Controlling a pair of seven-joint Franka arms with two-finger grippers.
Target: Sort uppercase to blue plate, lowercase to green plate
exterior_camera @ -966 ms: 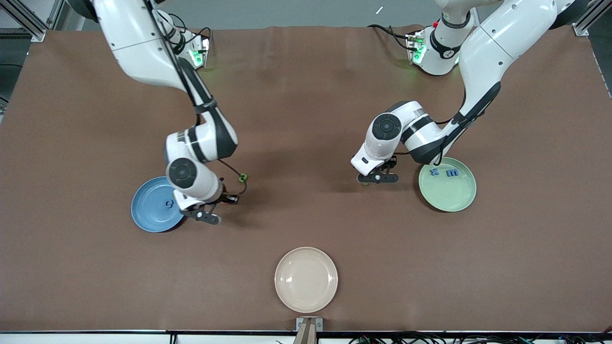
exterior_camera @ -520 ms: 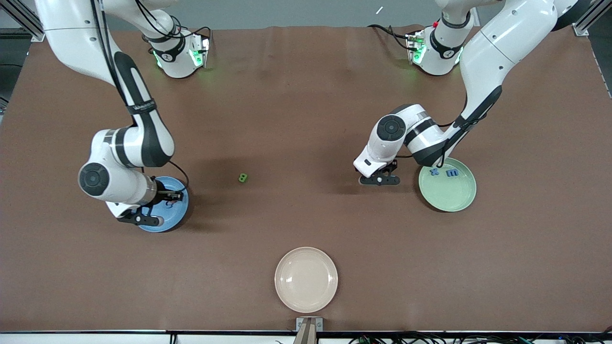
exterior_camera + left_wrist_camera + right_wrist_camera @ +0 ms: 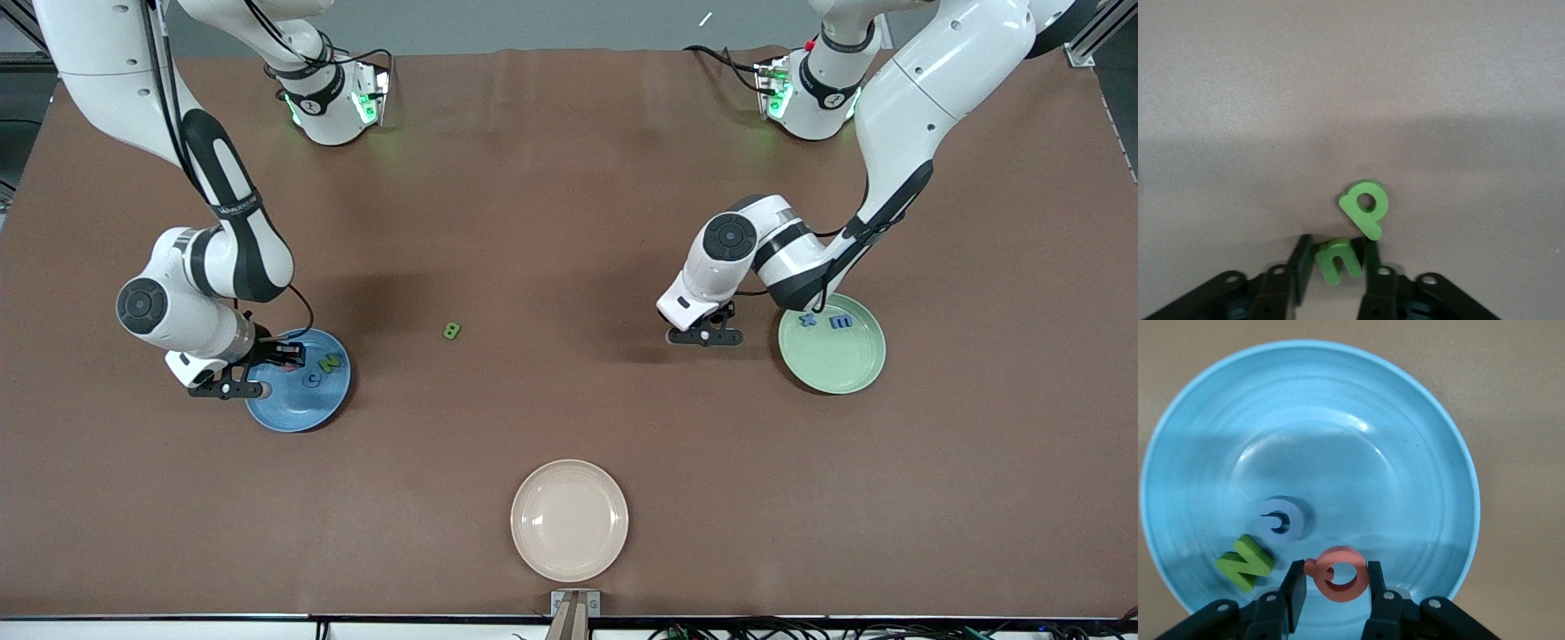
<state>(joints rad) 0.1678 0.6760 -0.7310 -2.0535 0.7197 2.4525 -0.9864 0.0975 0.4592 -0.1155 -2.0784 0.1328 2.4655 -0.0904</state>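
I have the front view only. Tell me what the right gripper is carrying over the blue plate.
Observer: The right gripper is shut on a pink-red Q, held above the blue plate.
Operator: Report what already lies in that plate.
Observer: A green N and a blue C lie in it, side by side; the right wrist view shows both letters clearly.
Operator: Now the left gripper. Say what it has.
Observer: The left gripper is closing on a green u, low over the bare table beside the green plate.
Operator: Name anything under it.
Observer: A green p lies on the table right by the u.
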